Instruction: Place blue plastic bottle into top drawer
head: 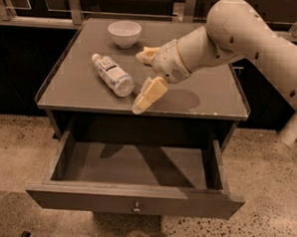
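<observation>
The blue plastic bottle (112, 74) lies on its side on the cabinet top (209, 94), cap toward the back left. My gripper (148, 95) hangs just right of the bottle's base, close to the cabinet's front edge, and holds nothing that I can see. The top drawer (134, 199) is pulled wide open below. Its inside is empty and its round knob (136, 207) is at the front centre.
A white bowl (124, 33) stands at the back of the cabinet top. A yellow sponge (146, 54) lies right of it, partly hidden by my arm (242, 40). Speckled floor surrounds the cabinet, and dark railings run behind it.
</observation>
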Controlling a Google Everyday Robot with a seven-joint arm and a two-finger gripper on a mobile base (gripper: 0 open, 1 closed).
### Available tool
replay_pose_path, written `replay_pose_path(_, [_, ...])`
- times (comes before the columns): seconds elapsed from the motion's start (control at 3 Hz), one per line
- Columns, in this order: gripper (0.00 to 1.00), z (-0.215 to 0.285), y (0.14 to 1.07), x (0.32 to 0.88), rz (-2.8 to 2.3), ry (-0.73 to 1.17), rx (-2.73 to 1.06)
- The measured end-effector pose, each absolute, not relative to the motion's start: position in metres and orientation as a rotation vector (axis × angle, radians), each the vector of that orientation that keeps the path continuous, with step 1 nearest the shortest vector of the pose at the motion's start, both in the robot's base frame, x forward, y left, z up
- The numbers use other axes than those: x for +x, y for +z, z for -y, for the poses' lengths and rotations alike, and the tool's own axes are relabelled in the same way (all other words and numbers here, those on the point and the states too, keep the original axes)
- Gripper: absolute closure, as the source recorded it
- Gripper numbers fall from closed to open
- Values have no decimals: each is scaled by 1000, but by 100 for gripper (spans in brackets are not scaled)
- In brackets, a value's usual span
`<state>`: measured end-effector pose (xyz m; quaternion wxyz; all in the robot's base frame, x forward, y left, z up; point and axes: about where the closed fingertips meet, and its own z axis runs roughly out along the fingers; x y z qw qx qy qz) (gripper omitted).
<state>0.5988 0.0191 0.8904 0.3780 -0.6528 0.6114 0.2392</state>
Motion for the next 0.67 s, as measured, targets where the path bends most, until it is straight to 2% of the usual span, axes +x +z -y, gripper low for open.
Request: replay_pose_path(0.67, [0,-15,881,617,-1567,525,-1509])
